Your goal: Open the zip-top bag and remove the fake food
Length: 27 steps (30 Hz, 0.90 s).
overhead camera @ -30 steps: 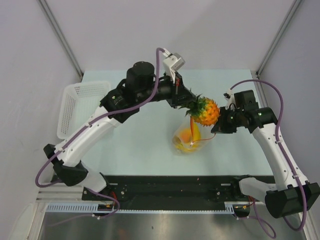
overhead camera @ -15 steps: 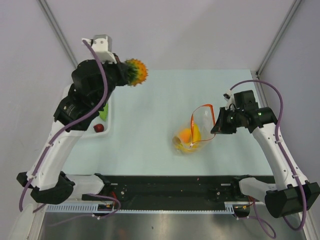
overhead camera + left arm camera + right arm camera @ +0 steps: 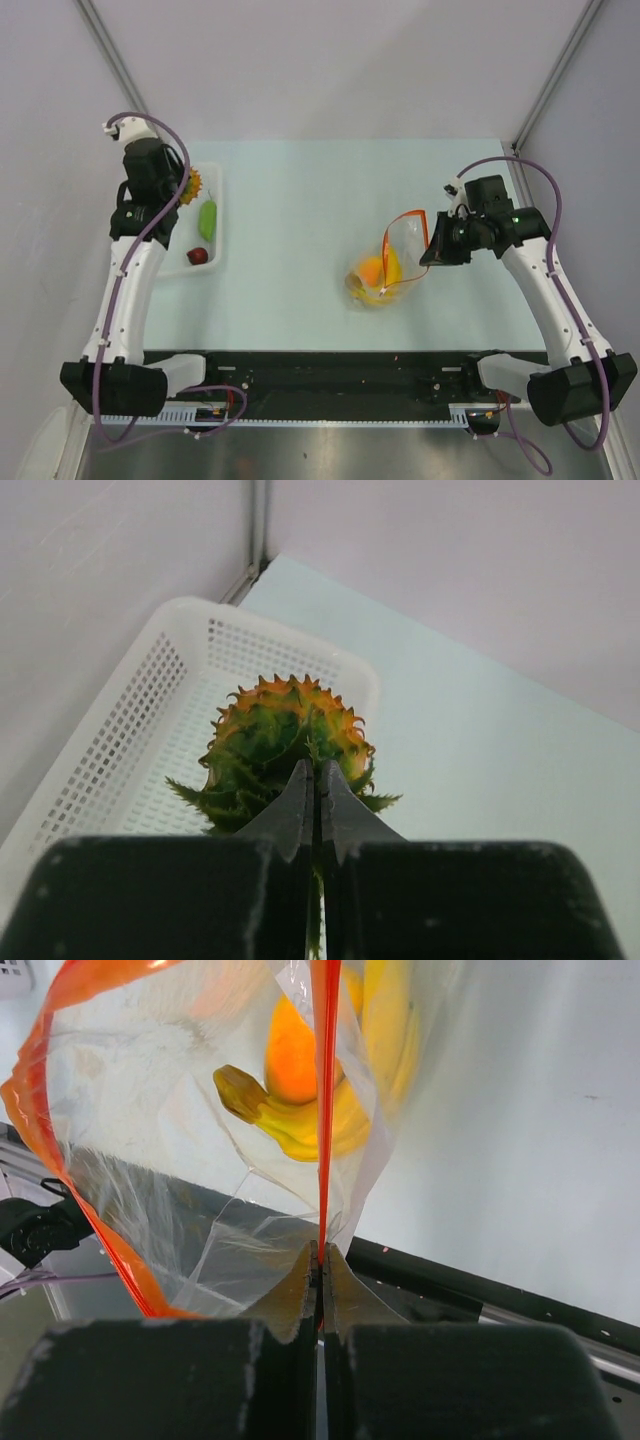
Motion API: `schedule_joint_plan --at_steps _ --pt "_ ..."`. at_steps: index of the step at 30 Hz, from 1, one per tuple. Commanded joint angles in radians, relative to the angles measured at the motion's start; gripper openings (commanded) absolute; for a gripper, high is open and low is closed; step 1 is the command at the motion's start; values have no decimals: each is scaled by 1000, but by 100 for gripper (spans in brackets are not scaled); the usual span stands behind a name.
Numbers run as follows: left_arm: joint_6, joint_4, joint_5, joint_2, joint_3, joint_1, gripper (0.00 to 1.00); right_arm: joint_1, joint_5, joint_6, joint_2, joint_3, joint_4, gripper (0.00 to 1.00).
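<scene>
We take the zip-top bag [image 3: 396, 256] as our landmark. It sits on the pale tabletop [image 3: 300, 220] with its mouth gaping upward. The right fingers [image 3: 303, 1280] are pressed together on its orange-red zip strip [image 3: 322, 1110], pinching one side of the mouth at the bag's right edge and holding it up. Inside the clear plastic we see the yellow bananas [image 3: 300, 1132] and, behind them, a round orange piece [image 3: 288, 1055]. Both lie low in the bag, at the end away from the pinched strip.

Well to the left of the bag, at the tabletop's left edge, stands the white perforated basket [image 3: 150, 710]. In it lie a green piece [image 3: 207, 219] and, nearer to us, a small red fruit [image 3: 198, 256], the two apart from each other.

The left fingers [image 3: 297, 805] are also far left of the bag, over the basket's far end. They are closed tight on the green crown leaves of the pineapple [image 3: 290, 735], whose orange, spiky body points away from the wrist camera. The pineapple hangs within the basket's outline. It hangs well clear of the basket floor.
</scene>
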Motion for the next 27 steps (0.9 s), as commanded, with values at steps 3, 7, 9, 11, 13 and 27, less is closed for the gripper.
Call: schedule_joint_plan --at_steps 3,7,9,11,13,27 --pt "-188 359 180 -10 -231 232 0 -1 -19 16 32 83 -33 0" --pt "-198 519 197 53 -280 263 0 1 -8 22 57 109 -51 0" --pt "-204 576 184 83 -310 265 0 -1 -3 26 64 113 -51 0" --pt "-222 632 189 113 -319 275 0 -1 3 34 72 112 -47 0" --pt "-244 685 203 159 -326 285 0 1 10 40 84 112 -42 0" --pt "-356 857 264 295 -460 329 0 -3 23 75 167 182 -42 0"
